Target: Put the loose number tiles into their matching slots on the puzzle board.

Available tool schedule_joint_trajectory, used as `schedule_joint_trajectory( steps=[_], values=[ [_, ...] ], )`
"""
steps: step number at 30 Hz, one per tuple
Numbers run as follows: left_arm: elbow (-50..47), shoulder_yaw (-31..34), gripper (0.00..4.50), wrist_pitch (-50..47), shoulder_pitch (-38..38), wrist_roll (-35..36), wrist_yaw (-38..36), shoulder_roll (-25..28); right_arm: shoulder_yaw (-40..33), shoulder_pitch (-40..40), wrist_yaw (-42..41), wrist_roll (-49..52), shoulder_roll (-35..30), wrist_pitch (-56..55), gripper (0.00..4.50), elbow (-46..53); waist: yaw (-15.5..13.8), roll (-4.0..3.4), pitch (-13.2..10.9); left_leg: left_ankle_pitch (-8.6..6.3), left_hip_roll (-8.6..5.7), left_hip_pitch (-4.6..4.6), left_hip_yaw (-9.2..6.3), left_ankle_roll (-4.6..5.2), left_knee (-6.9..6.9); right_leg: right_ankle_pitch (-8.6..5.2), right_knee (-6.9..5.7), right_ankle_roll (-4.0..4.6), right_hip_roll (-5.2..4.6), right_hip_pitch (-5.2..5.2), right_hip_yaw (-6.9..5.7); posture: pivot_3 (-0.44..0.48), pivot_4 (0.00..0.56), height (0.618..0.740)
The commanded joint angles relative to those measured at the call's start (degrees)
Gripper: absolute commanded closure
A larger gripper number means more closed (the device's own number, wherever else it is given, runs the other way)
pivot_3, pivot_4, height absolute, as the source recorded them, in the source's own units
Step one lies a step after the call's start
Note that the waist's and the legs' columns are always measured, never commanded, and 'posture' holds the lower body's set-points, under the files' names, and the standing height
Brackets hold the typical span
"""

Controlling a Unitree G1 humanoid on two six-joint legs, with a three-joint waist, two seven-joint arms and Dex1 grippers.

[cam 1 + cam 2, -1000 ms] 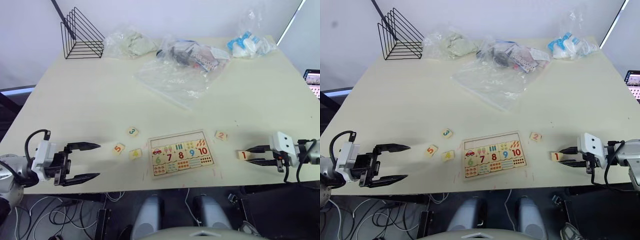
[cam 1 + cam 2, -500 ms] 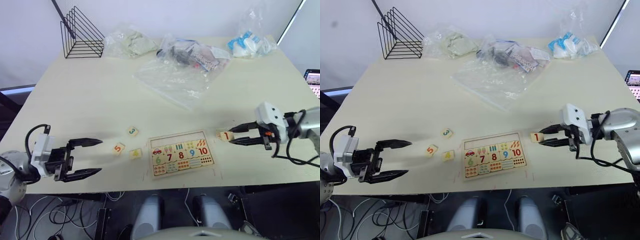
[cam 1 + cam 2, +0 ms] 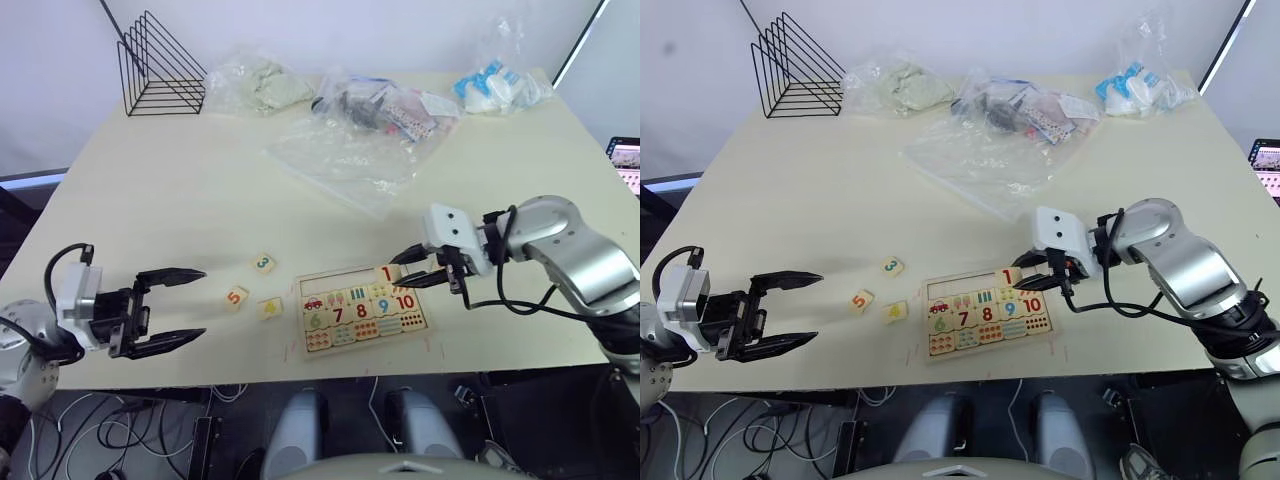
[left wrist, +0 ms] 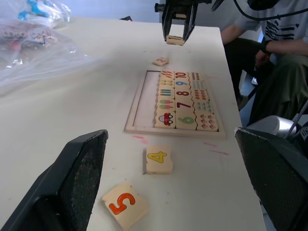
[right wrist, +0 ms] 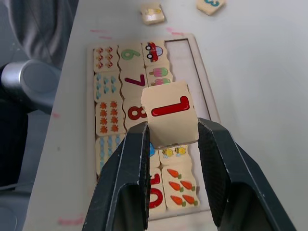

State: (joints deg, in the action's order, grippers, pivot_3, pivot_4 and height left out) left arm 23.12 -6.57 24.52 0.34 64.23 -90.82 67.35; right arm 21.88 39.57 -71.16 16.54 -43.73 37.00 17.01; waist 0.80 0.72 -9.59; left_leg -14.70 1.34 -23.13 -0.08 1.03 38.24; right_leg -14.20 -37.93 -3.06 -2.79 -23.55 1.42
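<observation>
Setting is looking like a lab or test room: a plain cream table (image 3: 180, 190) is standing against bare white walls, with cables hanging beneath its front edge. A wire rack (image 3: 160, 68) and plastic bags (image 3: 370, 130) of supplies are sitting along the far side, and a person (image 4: 269, 43) is sitting beside the table.

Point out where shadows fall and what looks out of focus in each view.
Left eye view: the left gripper casts a soft shadow on the table. Left wrist view: near fingers are blurred, the puzzle board sharp. Right wrist view: the 1 tile is crisp between the fingers, the board behind softer.
</observation>
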Motion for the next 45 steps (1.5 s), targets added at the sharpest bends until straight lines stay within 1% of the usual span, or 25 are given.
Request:
schedule_joint_trajectory(
  steps=[1,8,13,23,28,35,45],
  values=[
    [-1.35,4.11,0.00,-0.95,2.30,-0.72,-1.68,-0.15,2.21,4.00,1.21,-2.59,1.59,1.41,3.60,0.47,0.06,0.03,-0.01,0.00,0.00,-0.01,0.00,0.00,0.00,0.00,0.00,0.00,0.00,-0.01,0.00,0.000,0.150,0.740],
    [-1.58,7.92,0.00,-1.40,6.27,-2.84,-1.68,0.16,7.99,9.75,2.06,-6.27,5.82,5.31,3.60,-1.86,0.07,0.04,-0.02,0.00,0.02,-0.20,-0.10,0.00,0.03,0.00,-0.01,0.01,0.00,-0.16,-0.10,0.000,0.150,0.740],
    [-0.82,10.31,0.00,-2.87,7.33,-5.14,-1.68,-0.36,11.23,12.63,2.54,-8.66,8.01,7.93,3.60,-3.25,0.02,0.04,-0.01,0.01,-0.01,-0.59,-0.13,-0.01,0.18,0.02,-0.03,0.02,-0.01,-0.40,-0.31,0.000,0.150,0.740],
    [-1.67,16.34,0.00,-6.53,8.74,-9.14,-1.68,-3.96,18.11,18.17,4.98,-13.19,15.50,13.41,3.60,-6.77,0.20,0.04,-0.01,0.01,-0.04,-0.61,-0.19,-0.01,0.16,0.02,-0.04,0.03,0.00,-0.41,-0.37,0.000,0.150,0.740],
    [-2.78,18.29,0.00,-8.46,9.58,-10.09,-1.68,-5.29,19.82,20.23,7.20,-14.14,19.88,16.73,3.60,-8.96,0.23,0.06,-0.01,0.01,-0.04,-0.59,-0.24,-0.01,0.16,0.02,-0.06,0.03,0.01,-0.41,-0.40,0.000,0.150,0.740],
    [-3.27,18.58,0.00,-7.68,10.82,-10.12,-1.68,-4.98,21.22,21.63,10.11,-14.91,24.91,19.90,3.60,-12.64,0.25,0.08,0.01,0.01,-0.05,-0.61,-0.29,-0.01,0.16,0.03,-0.06,0.04,0.00,-0.40,-0.44,0.000,0.150,0.740],
    [-4.67,17.69,0.00,-6.66,11.53,-9.15,-1.68,-3.87,23.06,21.41,12.54,-15.01,28.11,22.70,3.60,-14.06,0.36,0.07,0.01,0.01,-0.05,-0.61,-0.32,-0.02,0.15,0.04,-0.06,0.06,0.00,-0.40,-0.46,0.000,0.150,0.740]
  ],
)
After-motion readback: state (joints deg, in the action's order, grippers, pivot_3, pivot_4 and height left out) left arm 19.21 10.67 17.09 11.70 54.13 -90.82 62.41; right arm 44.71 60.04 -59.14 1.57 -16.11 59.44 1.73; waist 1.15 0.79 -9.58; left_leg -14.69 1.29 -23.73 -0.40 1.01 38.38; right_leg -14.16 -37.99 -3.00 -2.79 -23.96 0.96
